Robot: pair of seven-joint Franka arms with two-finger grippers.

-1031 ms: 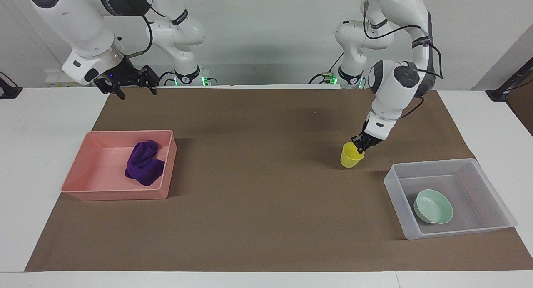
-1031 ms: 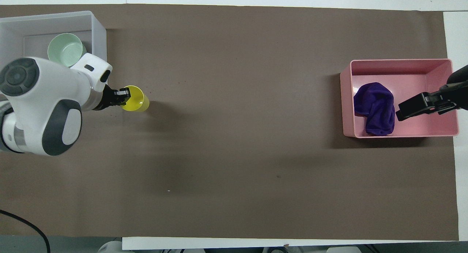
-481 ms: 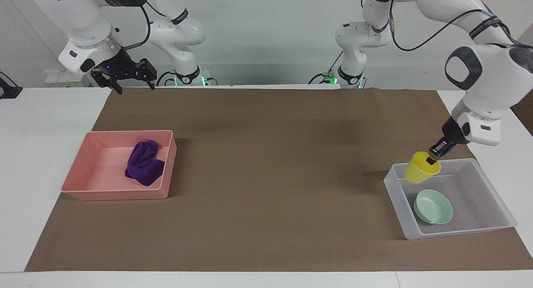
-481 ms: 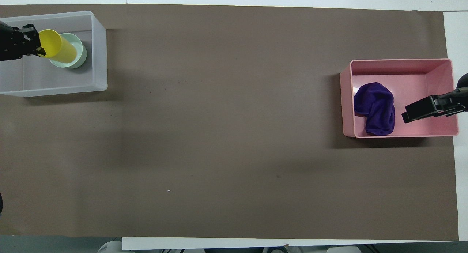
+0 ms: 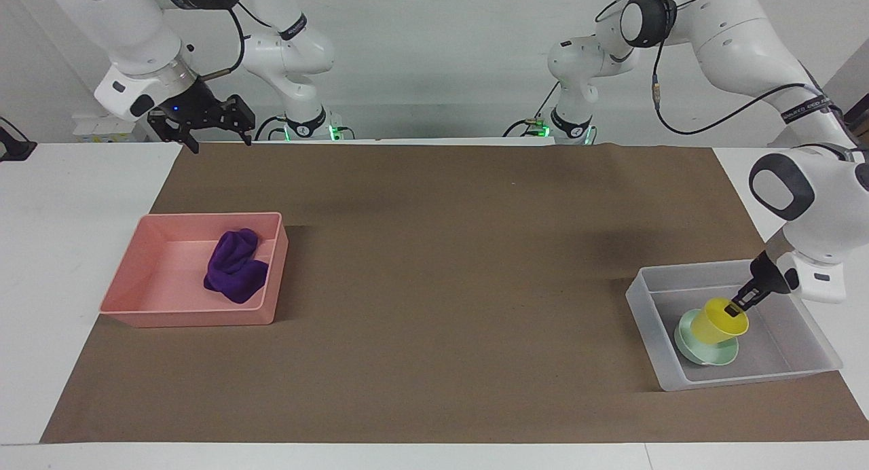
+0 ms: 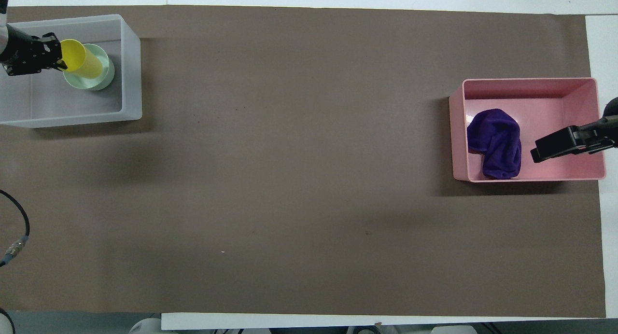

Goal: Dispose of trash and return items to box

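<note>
Brown mat [image 5: 434, 286]; left hand [image 5: 734, 310] grips cup [image 5: 721, 322].

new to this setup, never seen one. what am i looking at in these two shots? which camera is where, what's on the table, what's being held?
Two white robot arms work at a table covered with brown paper. One picture is taken from across the table, facing the arms; the other looks down from above their own end, so its sides are not mirrored.

The left hand grips the rim of a yellow cup, tilted, inside the translucent tub at the left arm's end. The cup's base is in or just above the mint-green bowl in that tub.

At the right arm's end stands a pink tray with a purple rag in it. The right hand waits, open and empty, up in the air.
</note>
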